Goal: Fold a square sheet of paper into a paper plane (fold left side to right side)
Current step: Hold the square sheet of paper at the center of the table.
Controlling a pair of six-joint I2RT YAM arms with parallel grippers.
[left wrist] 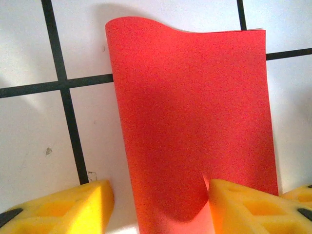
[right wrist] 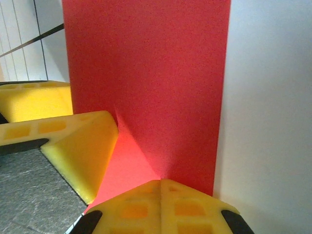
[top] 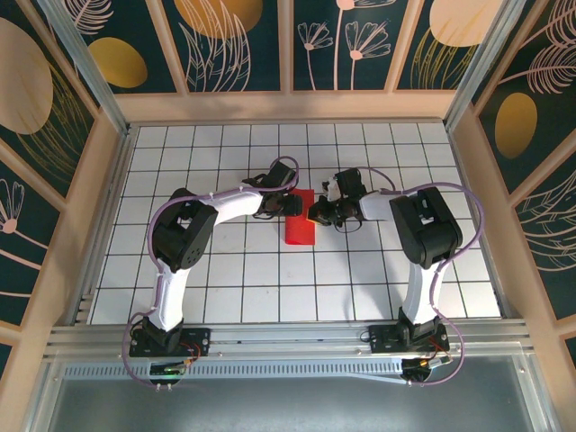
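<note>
Left claw (top: pixel 289 205): over the red sheet's (top: pixel 299 229) far-left corner, jaws apart and gripping nothing. In its wrist view one yellow finger (left wrist: pixel 73 207) sits on bare bench (left wrist: pixel 29 136) just left of the sheet and the other rests on the red. Both are cut off at the frame bottom.

Red sheet: flat on the bench between the two claws, a narrow rectangle that looks doubled over. Its far-left corner curls up. From above, its far end shows between both claws.

Right claw (top: pixel 315 214): at the sheet's right edge, pads (right wrist: pixel 190 204) closed tight, pinching a lifted red flap that runs into their seam. How much paper is caught can't be seen.
</note>
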